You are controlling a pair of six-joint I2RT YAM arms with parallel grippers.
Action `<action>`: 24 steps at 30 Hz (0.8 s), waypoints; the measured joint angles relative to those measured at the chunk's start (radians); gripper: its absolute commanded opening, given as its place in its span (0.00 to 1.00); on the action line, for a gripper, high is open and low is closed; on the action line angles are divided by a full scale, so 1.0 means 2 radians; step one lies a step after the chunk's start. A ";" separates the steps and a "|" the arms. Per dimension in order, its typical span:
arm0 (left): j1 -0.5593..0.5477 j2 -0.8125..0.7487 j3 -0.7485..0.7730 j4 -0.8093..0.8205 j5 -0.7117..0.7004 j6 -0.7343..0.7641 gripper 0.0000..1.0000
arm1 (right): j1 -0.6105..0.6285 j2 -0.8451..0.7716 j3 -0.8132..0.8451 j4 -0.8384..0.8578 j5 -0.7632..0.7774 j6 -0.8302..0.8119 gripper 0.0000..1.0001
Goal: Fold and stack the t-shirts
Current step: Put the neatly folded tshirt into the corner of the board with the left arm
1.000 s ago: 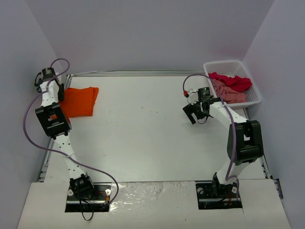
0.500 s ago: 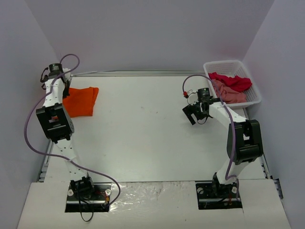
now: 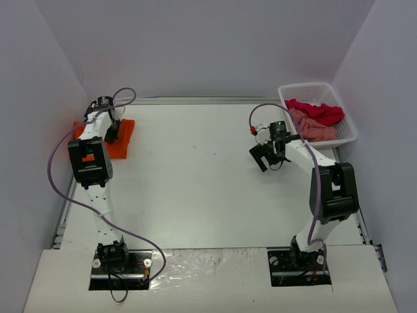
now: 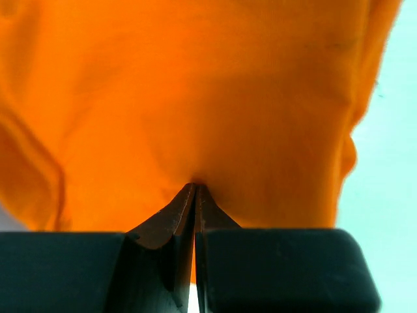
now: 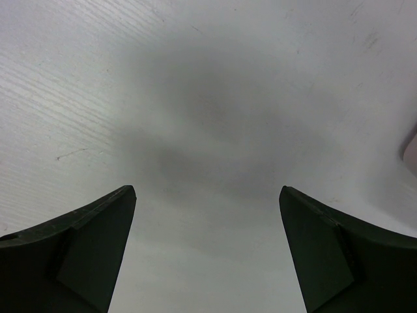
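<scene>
The flat white table (image 3: pixel 208 176) carried everything, with the white plastic lattice basket (image 3: pixel 350 138) at its far right corner. In that basket the crumpled crimson red t-shirt (image 3: pixel 320 112) and the dusty pink t-shirt (image 3: pixel 316 131) lay heaped together, neither folded. The bright orange t-shirt (image 3: pixel 125 143) lay at the far left edge of the table as a compact flat patch, which looked folded, though the left arm hid part of it. So one shirt seemed close to done, two were untouched, and no stack had begun. The left gripper (image 4: pixel 195 189) was clenched, its jaws pressed together with the tips at the orange cloth, where a small pucker showed. Whether any fabric was nipped between them could not be told. The right gripper (image 5: pixel 207 190) hung released and empty over bare table, near the basket but apart from it
</scene>
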State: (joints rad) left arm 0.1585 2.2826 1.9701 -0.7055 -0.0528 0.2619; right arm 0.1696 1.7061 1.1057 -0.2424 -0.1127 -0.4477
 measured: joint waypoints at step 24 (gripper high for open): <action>-0.051 0.032 0.014 -0.009 -0.017 0.024 0.02 | 0.000 0.014 -0.001 0.000 0.000 -0.001 0.89</action>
State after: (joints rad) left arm 0.0570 2.3474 1.9987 -0.7231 -0.0860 0.3096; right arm 0.1696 1.7332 1.1042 -0.2420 -0.1127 -0.4492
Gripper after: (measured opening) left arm 0.027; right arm 0.886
